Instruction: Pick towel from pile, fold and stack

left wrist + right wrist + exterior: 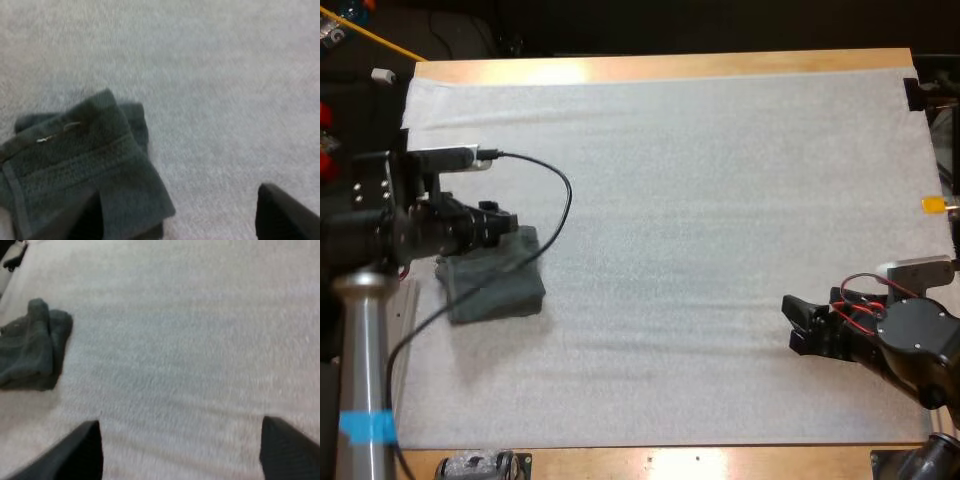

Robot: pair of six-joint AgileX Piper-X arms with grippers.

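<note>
A dark grey-green towel [498, 283] lies folded in layers near the left edge of the white mat [700, 200]. My left gripper [510, 225] hangs over the towel's far edge. In the left wrist view the left gripper [180, 220] is open, one finger [87, 217] above the towel [82, 160] and the other over bare mat. My right gripper [798, 327] is far off at the mat's right side, pointing left. Open with nothing between its fingers, the right gripper [180, 455] faces the towel [30, 345] across the mat.
White mat stretches between the two grippers. The wooden table edge [660, 66] runs along the far side, and a strip of wood [720, 462] shows along the near side. A black cable [545, 185] loops from my left arm over the mat.
</note>
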